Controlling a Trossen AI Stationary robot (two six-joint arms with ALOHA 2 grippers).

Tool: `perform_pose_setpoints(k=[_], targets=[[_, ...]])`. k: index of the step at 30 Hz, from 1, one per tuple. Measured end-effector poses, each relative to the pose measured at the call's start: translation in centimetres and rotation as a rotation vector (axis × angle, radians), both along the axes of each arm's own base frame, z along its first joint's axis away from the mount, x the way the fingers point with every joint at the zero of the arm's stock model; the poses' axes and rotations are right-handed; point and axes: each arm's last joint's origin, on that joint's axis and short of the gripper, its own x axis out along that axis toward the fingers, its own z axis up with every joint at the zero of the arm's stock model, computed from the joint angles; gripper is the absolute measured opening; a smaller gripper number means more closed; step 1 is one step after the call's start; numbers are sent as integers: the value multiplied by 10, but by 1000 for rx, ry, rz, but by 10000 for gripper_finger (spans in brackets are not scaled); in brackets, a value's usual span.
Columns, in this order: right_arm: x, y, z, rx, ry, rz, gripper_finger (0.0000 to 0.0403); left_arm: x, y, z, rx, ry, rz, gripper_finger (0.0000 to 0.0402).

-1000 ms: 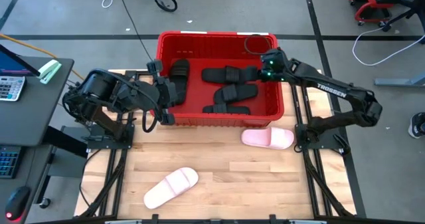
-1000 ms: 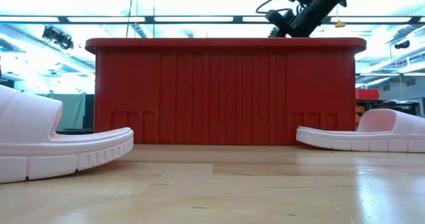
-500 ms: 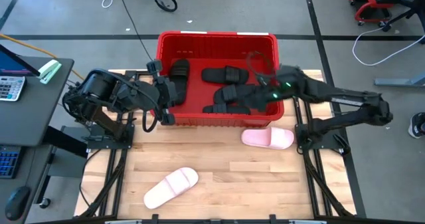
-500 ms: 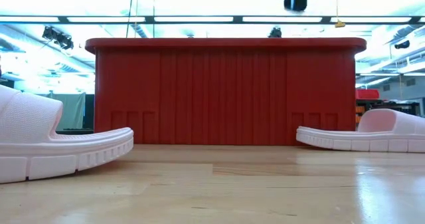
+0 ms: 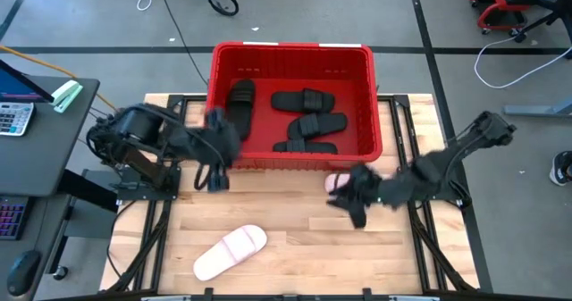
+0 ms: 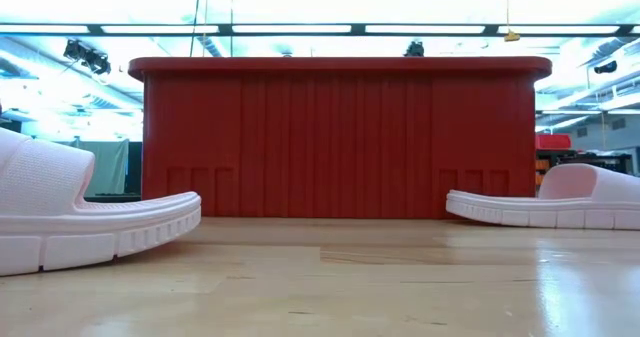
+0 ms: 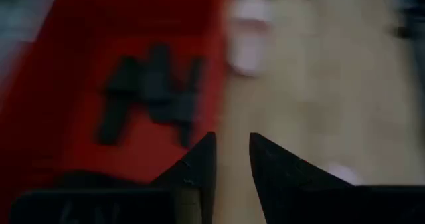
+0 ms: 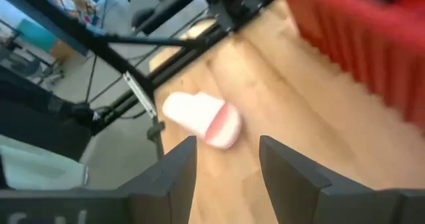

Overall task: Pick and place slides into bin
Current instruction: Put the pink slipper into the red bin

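- Red bin (image 5: pixel 290 55) sits at the far side of the table (image 5: pixel 295 247); four black slides lie inside it: one (image 5: pixel 239 104) by the bin's left wall, three (image 5: pixel 308 121) grouped toward its middle and right.
- Right gripper (image 5: pixel 356 198) is over the table just in front of the bin's near-right corner, above a pale pink slide (image 5: pixel 338 183) that it partly covers in the high view.
- In the right wrist view the right gripper's (image 8: pixel 226 159) two fingers (image 8: pixel 174 167) stand moderately apart with nothing between them; the pink slide (image 8: pixel 202 117) lies ahead of the tips on the wood, apart from them, with the bin's ribbed wall (image 8: pixel 358 44) off to one side.
- Left gripper (image 5: pixel 217 163) is at the bin's near-left corner, close to the front wall.
- In the left wrist view the left gripper's (image 7: pixel 232 154) fingers (image 7: pixel 199 164) show only a narrow gap, holding nothing; black slides (image 7: pixel 153 91) in the bin lie ahead, blurred.
- Second pale pink slide (image 5: pixel 231 252) lies on the table's near-left part, well apart from both grippers.
- Low view: bin's front wall (image 6: pixel 340 142) stands between the two pink slides, one at left (image 6: pixel 90 217), one at right (image 6: pixel 560 202); neither gripper shows there.
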Motion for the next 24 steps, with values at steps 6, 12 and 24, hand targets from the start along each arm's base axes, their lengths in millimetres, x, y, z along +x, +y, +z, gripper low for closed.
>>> perform_pose_setpoints(k=[6,12,24], targets=[[22,50,-35,-60,9,30,169,0,-46,-26,-270,123,-43,81],[46,86,-76,-89,16,78,169,0,-99,-98,-295,199,278,73],[75,101,-121,-88,14,70,169,-27,-177,-267,-712,193,455,147]])
